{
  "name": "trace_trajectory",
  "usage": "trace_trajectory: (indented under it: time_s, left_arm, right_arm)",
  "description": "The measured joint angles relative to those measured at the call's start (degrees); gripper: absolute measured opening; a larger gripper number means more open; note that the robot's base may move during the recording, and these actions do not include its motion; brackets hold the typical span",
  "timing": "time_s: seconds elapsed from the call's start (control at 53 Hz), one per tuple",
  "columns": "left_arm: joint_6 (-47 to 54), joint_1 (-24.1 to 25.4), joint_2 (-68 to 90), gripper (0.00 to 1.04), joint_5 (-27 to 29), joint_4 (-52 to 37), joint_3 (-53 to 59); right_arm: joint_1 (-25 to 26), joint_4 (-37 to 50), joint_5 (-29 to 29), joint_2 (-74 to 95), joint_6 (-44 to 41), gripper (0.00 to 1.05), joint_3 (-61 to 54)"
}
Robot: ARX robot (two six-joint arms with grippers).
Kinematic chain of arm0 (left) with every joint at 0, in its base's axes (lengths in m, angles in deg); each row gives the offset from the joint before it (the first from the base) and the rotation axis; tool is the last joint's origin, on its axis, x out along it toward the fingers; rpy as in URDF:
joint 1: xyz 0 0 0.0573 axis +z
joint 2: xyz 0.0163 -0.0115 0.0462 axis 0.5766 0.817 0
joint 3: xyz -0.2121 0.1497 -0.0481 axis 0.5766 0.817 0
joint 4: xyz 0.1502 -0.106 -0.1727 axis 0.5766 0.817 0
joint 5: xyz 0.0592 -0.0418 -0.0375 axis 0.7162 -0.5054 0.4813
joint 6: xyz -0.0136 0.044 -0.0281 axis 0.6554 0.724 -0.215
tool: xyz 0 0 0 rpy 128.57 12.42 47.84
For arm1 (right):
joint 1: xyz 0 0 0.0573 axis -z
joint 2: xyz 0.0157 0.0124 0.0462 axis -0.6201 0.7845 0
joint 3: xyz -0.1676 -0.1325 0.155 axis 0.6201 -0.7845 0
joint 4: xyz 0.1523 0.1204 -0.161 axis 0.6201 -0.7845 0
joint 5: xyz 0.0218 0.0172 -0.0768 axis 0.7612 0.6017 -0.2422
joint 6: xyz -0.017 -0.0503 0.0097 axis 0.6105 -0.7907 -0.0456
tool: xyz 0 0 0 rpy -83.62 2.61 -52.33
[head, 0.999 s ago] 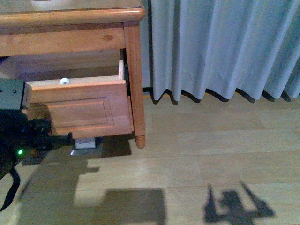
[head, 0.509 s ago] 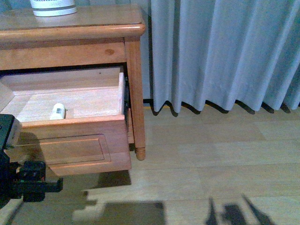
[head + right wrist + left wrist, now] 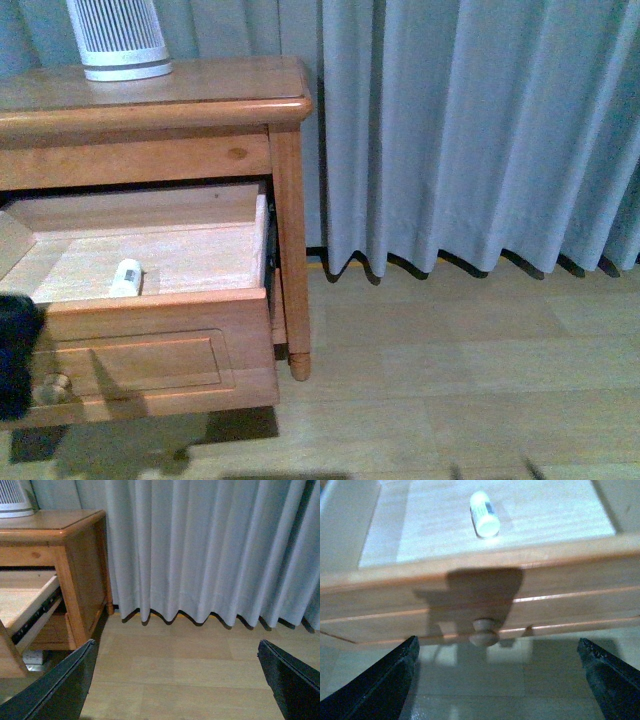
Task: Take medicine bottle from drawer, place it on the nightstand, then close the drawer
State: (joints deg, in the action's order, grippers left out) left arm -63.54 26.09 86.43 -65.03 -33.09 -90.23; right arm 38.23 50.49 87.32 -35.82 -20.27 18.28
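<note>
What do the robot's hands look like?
The left gripper and the right gripper look alike: each has two black fingers, broad and flat, narrowing to a pointed tip like a wedge. No cables or markings show.

A home bedroom: an orange-brown wooden nightstand point(image 3: 200, 95) with its drawer point(image 3: 150, 325) just ahead of the left end effector point(image 3: 497, 640), floor-length pale curtains point(image 3: 200, 545) beyond the right end effector point(image 3: 176, 642), and wood-plank floor point(image 3: 185, 670) beneath.
</note>
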Motion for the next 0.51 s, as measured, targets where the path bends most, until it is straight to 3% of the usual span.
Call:
trace_trajectory:
  time_s: [0.32, 0.509]
  left_arm:
    - [9.22, 1.27, -31.56, 0.98, 6.62, 15.91, -7.13]
    - [10.23, -6.38, -47.69, 0.98, 15.32, 25.53, -5.81]
  right_arm:
    - [0.00, 0.00, 0.00, 0.00, 0.02, 0.98, 0.00]
    - [0.00, 0.00, 0.00, 0.00, 0.02, 0.98, 0.00]
